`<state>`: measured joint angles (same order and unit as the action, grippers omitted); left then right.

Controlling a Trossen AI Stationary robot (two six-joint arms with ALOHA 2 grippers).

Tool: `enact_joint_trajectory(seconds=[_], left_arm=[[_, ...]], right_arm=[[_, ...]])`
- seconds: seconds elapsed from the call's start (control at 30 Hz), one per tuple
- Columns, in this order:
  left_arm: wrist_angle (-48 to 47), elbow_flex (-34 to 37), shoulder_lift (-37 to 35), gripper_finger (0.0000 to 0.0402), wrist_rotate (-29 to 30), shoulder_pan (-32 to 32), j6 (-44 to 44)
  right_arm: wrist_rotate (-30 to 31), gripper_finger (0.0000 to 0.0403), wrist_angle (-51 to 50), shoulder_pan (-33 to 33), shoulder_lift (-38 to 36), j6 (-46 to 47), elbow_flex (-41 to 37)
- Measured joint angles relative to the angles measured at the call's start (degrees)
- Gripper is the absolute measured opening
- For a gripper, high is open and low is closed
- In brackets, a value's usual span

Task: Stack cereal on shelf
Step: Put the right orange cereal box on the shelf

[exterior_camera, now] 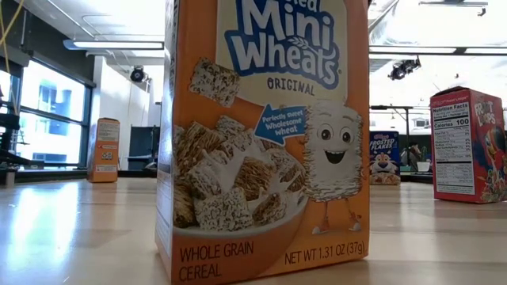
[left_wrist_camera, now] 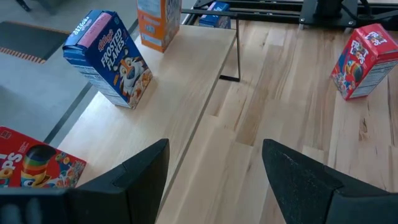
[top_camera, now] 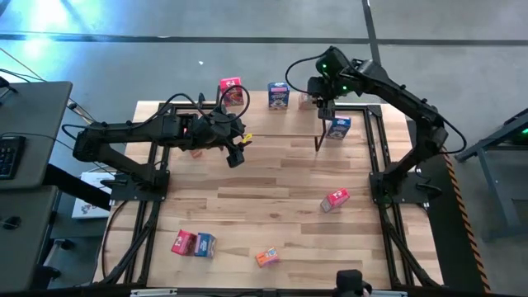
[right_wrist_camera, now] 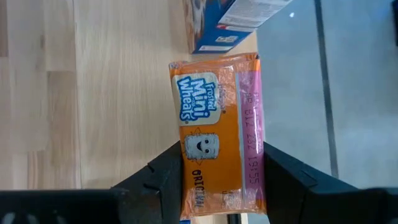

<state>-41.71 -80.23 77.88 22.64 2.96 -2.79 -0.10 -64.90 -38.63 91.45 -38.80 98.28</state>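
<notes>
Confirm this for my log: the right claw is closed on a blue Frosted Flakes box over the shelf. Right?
Not quite. The right claw is closed on an orange Mini Wheats box, not a blue Frosted Flakes one, as the right wrist view shows. It is over the shelf.

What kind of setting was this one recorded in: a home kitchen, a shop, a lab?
Most likely a robotics lab or workshop, not a home. Two dark arms are bolted to a wooden table on a bare grey concrete floor, the low view shows strip lights under an open industrial ceiling, and a keyboard sits beside the rig.
</notes>
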Motion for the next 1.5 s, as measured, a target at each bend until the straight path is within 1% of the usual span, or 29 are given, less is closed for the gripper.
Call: enact_joint_trajectory(seconds=[0.13,0.4,0.6,0.9,1.17,1.5], left_arm=[[0.0,-0.02,-0.01,0.0248,0.02,0.01,0.0],[0.0,-0.02,0.0,0.0248,0.02,0.02,0.0],[0.0,-0.01,-0.01,0.0248,0.02,0.01,0.0],[0.0,-0.02,-0.01,0.0248,0.02,0.01,0.0],[0.0,-0.01,-0.01,0.0248,0.02,0.02,0.0],[0.0,-0.02,0.0,0.0248,0.02,0.01,0.0]], right_arm=[[-0.43,0.0163,-0.14,-0.02,1.09,-0.27,0.02],[0.55,0.0163,-0.29,-0.17,1.38,-1.16,0.04],[-1.15,0.0163,-0.83,-1.33,1.41,-1.34,0.04],[-1.59,0.0201,-0.61,-1.53,1.59,-2.19,-0.04],[-0.57,0.0215,0.26,-1.53,1.59,-2.24,-0.04],[0.07,0.0243,1.47,-1.53,1.57,-2.39,-0.04]])
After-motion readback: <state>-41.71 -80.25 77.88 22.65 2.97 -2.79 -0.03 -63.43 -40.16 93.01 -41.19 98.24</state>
